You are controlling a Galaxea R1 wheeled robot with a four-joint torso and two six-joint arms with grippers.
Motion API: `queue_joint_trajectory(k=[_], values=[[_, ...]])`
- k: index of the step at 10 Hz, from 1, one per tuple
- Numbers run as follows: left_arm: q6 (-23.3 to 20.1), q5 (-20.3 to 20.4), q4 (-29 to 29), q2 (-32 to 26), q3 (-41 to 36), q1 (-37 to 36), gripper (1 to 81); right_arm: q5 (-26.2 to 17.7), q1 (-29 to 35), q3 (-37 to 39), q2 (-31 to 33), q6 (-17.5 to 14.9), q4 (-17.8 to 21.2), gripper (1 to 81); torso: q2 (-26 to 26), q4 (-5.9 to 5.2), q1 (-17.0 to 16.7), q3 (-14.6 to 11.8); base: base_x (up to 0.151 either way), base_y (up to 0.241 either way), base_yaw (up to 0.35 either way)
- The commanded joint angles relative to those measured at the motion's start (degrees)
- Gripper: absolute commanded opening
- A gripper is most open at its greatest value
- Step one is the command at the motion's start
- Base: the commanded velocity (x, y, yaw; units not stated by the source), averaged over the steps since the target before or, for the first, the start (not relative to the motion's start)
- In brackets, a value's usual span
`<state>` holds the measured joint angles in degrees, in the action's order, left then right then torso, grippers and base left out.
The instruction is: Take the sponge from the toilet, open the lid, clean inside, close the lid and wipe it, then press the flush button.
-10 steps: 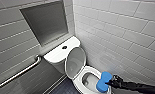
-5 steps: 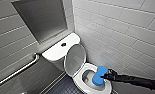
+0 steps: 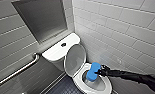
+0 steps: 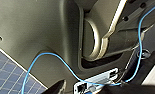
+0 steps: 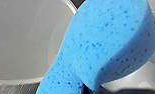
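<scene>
Presently one right tool clamps one sponge in one toilet, lid raised.

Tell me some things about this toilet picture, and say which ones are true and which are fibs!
1. The lid stands open. True.
2. The sponge is red. False: it is bright blue.
3. The right claw holds the sponge at the bowl of the toilet. True.
4. The flush button is on the wall. False: it sits on the tank top.
</scene>
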<state>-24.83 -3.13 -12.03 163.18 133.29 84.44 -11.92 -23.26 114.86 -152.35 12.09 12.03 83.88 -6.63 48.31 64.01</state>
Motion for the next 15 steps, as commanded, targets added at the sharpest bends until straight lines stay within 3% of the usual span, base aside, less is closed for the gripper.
queue_joint_trajectory(k=[1, 2, 3, 4, 6, 8, 9, 12, 15], values=[[-0.3, -5.5, -0.4, -0.6, -0.6, 1.3, 81.1, -2.4, 8.7, 0.8, -1.6, 0.0, -0.1, 1.0, 5.5, 0.0, 3.6, 0.0, 0.0, 0.0, 0.0], [-0.3, -5.5, -0.4, -0.6, -0.6, 1.3, 81.1, -2.4, 8.9, 0.9, -1.7, 0.0, -0.1, 1.0, 7.1, 0.0, 4.5, 0.0, 0.0, 0.0, 0.0], [-0.2, -5.5, -0.4, -0.5, -0.6, 1.3, 81.1, -2.3, 9.1, 1.1, -2.0, 0.0, -0.1, 1.0, 3.4, 0.0, 2.1, 0.0, 0.0, 0.0, 0.0], [-0.2, -5.6, -0.4, -0.5, -0.6, 1.3, 81.1, -2.4, 9.2, 1.8, -2.8, 0.1, 0.0, 1.0, 5.4, 0.0, 3.3, 0.0, 0.0, 0.0, 0.0], [-0.1, -5.6, -0.5, -0.7, -0.6, 1.6, 81.1, -2.2, 9.0, 3.2, -4.4, 0.2, 0.1, 1.0, 6.9, 0.0, 4.0, 5.5, 0.0, 0.0, 0.0], [-0.1, -5.6, -0.6, -0.7, -0.6, 1.6, 81.1, -2.2, 9.1, 5.5, -5.7, 0.0, 0.1, 1.0, 7.5, 0.0, 4.3, 7.8, 0.0, 0.0, 0.0], [-0.1, -5.6, -0.6, -0.7, -0.6, 1.6, 81.1, -2.2, 9.4, 6.2, -6.2, 0.0, 0.1, 1.0, 7.5, 0.0, 4.3, 4.4, 0.0, 0.0, 0.0], [-0.1, -5.6, -0.5, -0.6, -0.6, 2.1, 81.1, -2.1, 11.4, 10.6, -9.3, -0.6, -0.3, 1.0, 7.5, 0.0, 4.4, 6.4, 0.0, 0.0, 0.0], [-0.1, -5.6, -0.6, -0.5, -0.6, 2.4, 81.1, -1.4, 9.8, 14.2, -14.2, -0.6, -3.1, 1.0, 7.5, 0.0, 4.4, 6.4, 0.0, 0.0, 0.0]])
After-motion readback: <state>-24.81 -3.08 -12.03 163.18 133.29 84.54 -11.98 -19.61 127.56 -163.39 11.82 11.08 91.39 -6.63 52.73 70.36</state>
